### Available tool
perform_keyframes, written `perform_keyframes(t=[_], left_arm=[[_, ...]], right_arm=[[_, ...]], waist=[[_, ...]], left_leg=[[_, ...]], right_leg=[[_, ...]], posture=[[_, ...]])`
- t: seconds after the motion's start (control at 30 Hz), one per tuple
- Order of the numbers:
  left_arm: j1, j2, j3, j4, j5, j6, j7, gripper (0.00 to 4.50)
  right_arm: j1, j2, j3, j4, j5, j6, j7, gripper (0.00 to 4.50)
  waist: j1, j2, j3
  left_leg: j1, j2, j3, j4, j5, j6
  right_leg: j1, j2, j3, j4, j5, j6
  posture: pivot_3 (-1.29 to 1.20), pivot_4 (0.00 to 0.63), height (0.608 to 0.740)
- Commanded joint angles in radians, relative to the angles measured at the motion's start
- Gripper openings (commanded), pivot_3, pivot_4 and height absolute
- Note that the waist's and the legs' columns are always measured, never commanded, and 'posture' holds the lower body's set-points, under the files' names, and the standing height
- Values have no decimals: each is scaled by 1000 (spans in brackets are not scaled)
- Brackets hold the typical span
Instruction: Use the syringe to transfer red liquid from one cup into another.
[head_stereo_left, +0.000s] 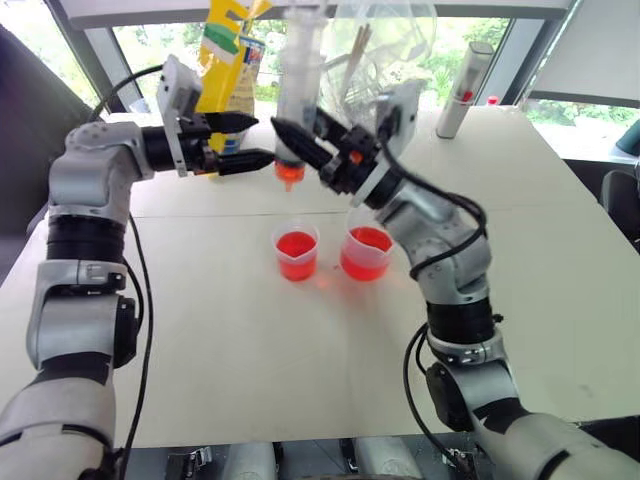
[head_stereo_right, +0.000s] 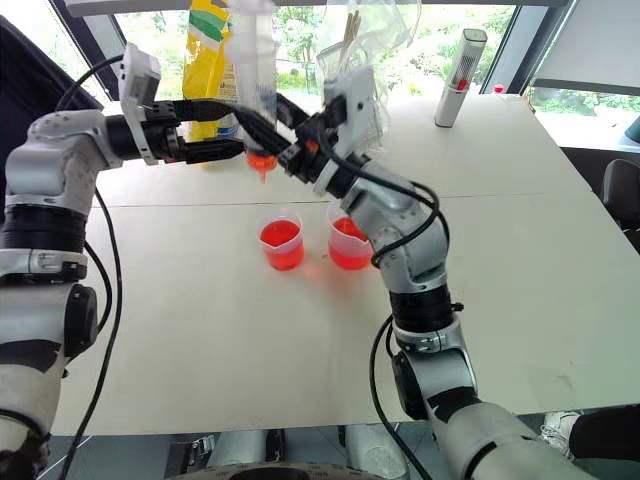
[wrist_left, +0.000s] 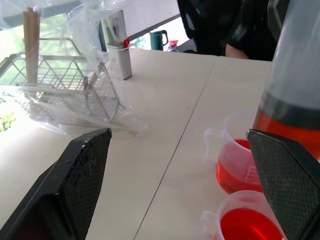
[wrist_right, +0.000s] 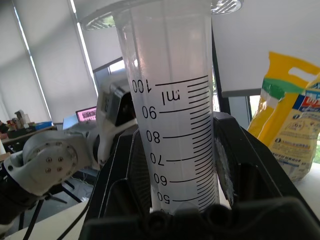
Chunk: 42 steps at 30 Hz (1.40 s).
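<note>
The right claw (head_stereo_left: 300, 140) pinches the large clear plastic syringe (head_stereo_left: 297, 90) at mid-barrel. The barrel looks rigid, smooth and likely slippery, with liquid weight low. The left claw (head_stereo_left: 250, 140) stands spread beside it.

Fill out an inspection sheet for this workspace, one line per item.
Surface: pale table, seam lines across it.
Job's things: syringe upright, some red liquid in it; beaker and smaller cup side by side, both holding red liquid.
Clutter: yellow bag, wire basket in plastic, grey tube.
Grippers: right pincer shut on syringe; left pincer open beside it.
Cables: black cables along both arms.
Surroundings: windows, greenery outside.
</note>
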Motion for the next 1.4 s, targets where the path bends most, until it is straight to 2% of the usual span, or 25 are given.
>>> perform_keyframes(t=[0.03,0.3,0.63,0.97,1.07,1.3,1.4], left_arm=[[-25,36,38,-46,-22,17,-9,4439],[-60,73,54,-93,-78,99,-62,4439],[-129,8,66,-128,-182,200,-87,4439],[-121,-17,32,-144,-169,204,-96,4439],[-104,-13,17,-159,-160,195,-100,3600],[-77,-9,2,-180,-143,186,-100,49],[-71,-6,-1,-189,-144,189,-99,49]], right_arm=[[36,11,40,15,-39,-93,35,1386],[127,10,90,77,-111,-189,62,1386],[139,7,99,121,-145,-222,68,1386],[133,1,99,126,-158,-220,73,1386],[127,0,96,128,-159,-218,73,1386],[122,-1,93,133,-164,-214,78,1386],[121,-1,91,129,-165,-211,79,1386]], waist=[[0,0,0],[-1,0,0],[0,0,0],[-1,0,0],[-1,0,0],[-1,0,0],[-1,0,0]], left_leg=[[0,0,0,0,0,0],[0,0,0,0,0,0],[1,0,0,0,0,0],[1,0,0,0,0,-1],[1,0,0,0,0,-1],[1,0,0,0,0,-1],[1,0,0,0,0,-1]], right_leg=[[0,0,0,0,0,0],[0,1,0,1,0,0],[1,1,-1,1,0,0],[0,1,0,1,0,0],[0,1,0,1,0,0],[0,1,0,1,0,0],[0,1,0,1,0,0]], posture=[[0,150,739],[0,150,739],[0,150,739],[0,150,739],[0,150,739],[0,150,739],[0,150,739]])
